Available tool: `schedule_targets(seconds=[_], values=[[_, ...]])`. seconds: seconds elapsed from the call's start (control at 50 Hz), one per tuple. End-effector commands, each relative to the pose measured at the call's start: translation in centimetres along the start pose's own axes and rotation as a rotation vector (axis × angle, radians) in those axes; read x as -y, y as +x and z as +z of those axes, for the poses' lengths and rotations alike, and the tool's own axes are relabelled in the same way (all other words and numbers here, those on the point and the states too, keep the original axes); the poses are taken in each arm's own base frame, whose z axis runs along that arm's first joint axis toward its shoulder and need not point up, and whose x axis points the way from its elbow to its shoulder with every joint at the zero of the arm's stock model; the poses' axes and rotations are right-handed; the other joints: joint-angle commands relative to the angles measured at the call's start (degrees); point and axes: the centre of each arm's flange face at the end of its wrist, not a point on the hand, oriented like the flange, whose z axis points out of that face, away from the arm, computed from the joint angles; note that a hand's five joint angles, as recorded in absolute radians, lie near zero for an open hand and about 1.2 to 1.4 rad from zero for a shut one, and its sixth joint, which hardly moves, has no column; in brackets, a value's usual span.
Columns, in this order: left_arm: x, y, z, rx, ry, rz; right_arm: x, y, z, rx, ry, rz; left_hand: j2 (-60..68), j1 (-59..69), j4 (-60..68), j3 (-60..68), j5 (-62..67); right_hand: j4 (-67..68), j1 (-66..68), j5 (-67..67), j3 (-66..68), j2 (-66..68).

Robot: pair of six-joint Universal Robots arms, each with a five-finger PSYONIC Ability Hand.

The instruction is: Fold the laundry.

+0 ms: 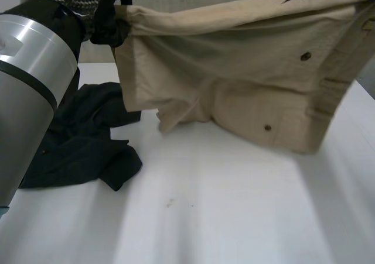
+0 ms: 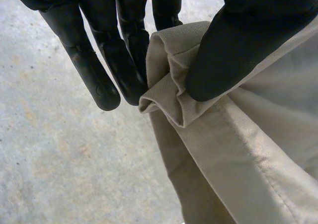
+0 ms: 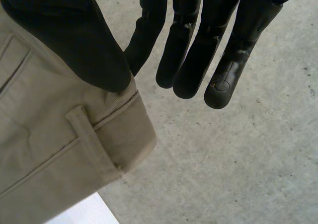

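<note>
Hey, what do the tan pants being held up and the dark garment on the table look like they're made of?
The tan pants: probably cotton twill with a matte finish. Fine diagonal ribs and stitched seams show in the left wrist view. The dark garment: a soft, thin, matte black fabric, judging by its limp, crumpled folds. The fibre can't be told.

Your head camera: high, facing down at the table [image 1: 234,217]. Wrist cameras: close, facing the floor [image 2: 59,159]; all share the tan trousers [image 1: 246,71].
</note>
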Motion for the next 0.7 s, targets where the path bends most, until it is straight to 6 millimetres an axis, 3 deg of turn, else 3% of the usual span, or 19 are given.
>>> schedule_targets(seconds=[0.02,0.06,0.14,0.2,0.3,0.36,0.4,0.44,0.46,0.5,0.54,0.56,0.64,0.7], values=[[-4.0,0.9,0.0,-0.033,-0.142,0.031,-2.5,-1.3,0.8,0.056,-0.098,0.032,11.7,17.6,11.3,12.6,14.3,11.7,23.7,12.8,12.2,12.9],[-6.4,1.5,0.8,-0.044,-0.208,0.049,-4.0,-1.9,1.4,0.076,-0.140,0.039,11.7,17.6,11.3,12.6,14.3,11.7,23.7,12.8,12.2,12.9],[-9.3,2.2,2.3,-0.056,-0.274,0.067,-7.5,-3.4,3.1,0.127,-0.230,0.065,11.7,17.6,11.3,12.6,14.3,11.7,23.7,12.8,12.2,12.9],[-10.7,2.1,3.7,-0.044,-0.296,0.081,-10.1,-4.7,4.5,0.167,-0.289,0.082,11.7,17.6,11.3,12.6,14.3,11.7,23.7,12.8,12.2,12.9],[-12.2,2.1,7.9,-0.009,-0.262,0.088,-11.6,-5.8,7.1,0.150,-0.274,0.088,11.7,17.6,11.3,12.6,14.3,11.7,23.7,12.8,12.2,12.9],[-11.2,1.8,10.0,0.017,-0.193,0.087,-10.1,-6.7,9.2,0.082,-0.163,0.072,11.7,17.6,11.3,12.6,14.3,11.7,23.7,12.8,12.2,12.9],[-9.1,1.1,12.2,0.059,-0.082,0.079,-8.7,-6.5,10.4,0.023,-0.079,0.071,11.7,17.6,11.3,12.6,14.3,11.7,23.7,12.8,12.2,12.9],[-7.0,0.3,13.5,0.095,0.015,0.065,-6.2,-5.5,12.1,-0.081,0.059,0.077,11.7,17.6,11.3,12.6,14.3,11.7,23.7,12.8,12.2,12.9],[-4.8,-0.3,14.5,0.127,0.117,0.050,-5.3,-5.0,12.5,-0.112,0.109,0.080,11.7,17.6,11.3,12.6,14.3,11.7,23.7,12.8,12.2,12.9],[-2.2,-1.0,15.1,0.157,0.224,0.031,-2.6,-3.3,13.3,-0.211,0.250,0.087,11.7,17.6,11.3,12.6,14.3,11.7,23.7,12.8,12.2,12.9],[0.8,-1.6,15.3,0.189,0.343,0.008,-1.2,-2.3,13.6,-0.262,0.325,0.094,11.7,17.6,11.3,12.6,14.3,11.7,23.7,12.8,12.2,12.9],[1.3,-1.7,15.2,0.194,0.366,0.004,-0.6,-1.9,13.7,-0.280,0.354,0.097,11.7,17.6,11.3,12.6,14.3,11.7,23.7,12.8,12.2,12.9],[1.2,-1.1,15.0,0.179,0.361,-0.001,-0.1,-2.8,13.2,-0.239,0.335,0.106,11.7,17.6,11.3,12.6,14.3,11.7,23.7,12.8,12.2,12.9],[-1.5,0.2,14.5,0.138,0.255,0.012,-1.6,-5.2,12.5,-0.139,0.230,0.139,11.7,17.6,11.3,12.6,14.3,11.7,23.7,12.8,12.2,12.9]])
